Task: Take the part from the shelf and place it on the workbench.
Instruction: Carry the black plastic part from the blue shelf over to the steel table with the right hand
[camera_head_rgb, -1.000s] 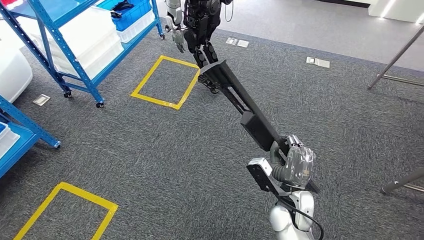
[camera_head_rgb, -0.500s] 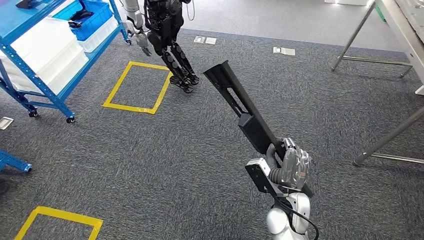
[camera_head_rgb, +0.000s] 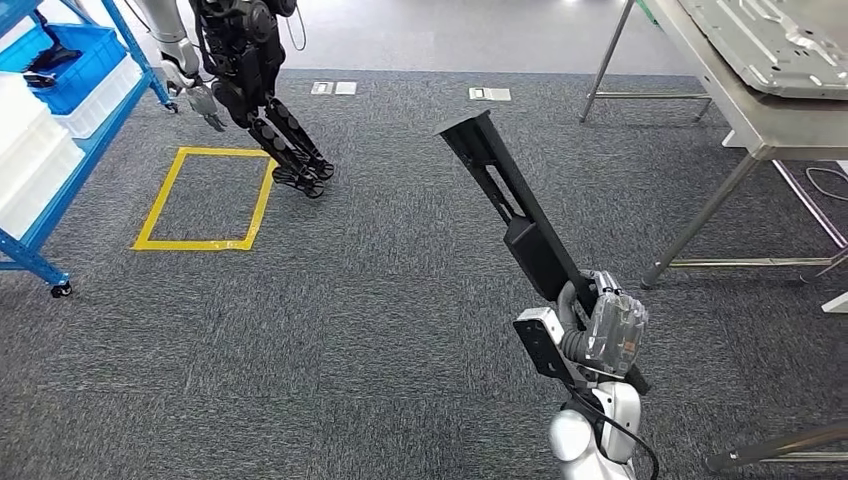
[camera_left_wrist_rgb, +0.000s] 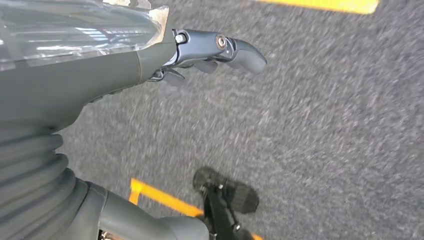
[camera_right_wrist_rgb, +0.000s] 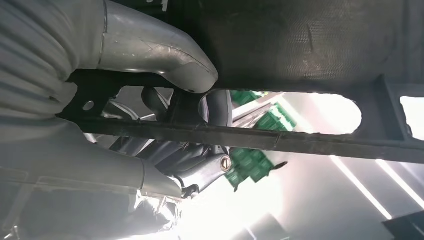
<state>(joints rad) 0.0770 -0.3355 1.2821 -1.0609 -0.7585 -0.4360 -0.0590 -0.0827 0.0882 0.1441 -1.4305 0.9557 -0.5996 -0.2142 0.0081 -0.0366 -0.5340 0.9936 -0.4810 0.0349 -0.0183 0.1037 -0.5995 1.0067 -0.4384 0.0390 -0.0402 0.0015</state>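
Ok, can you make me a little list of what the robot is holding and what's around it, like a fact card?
Held part: long black slotted plastic part, tilted up and away from the robot
Holding hand: right hand grips its lower end
Left hand: left hand holds nothing, hangs over grey carpet
Workbench: grey metal workbench ahead to the right, part not on it yet
Shelf: blue metal shelf at far left
Also there: second dark humanoid robot beside yellow tape square

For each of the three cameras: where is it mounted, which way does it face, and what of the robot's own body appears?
Head view: high on the body, looking down at carpet; right hand gripping the long black part, workbench beyond.
Left wrist view: behind the left hand, facing the floor.
Right wrist view: behind the right hand, looking up past the part.
Shared: head and right wrist views both show the part.
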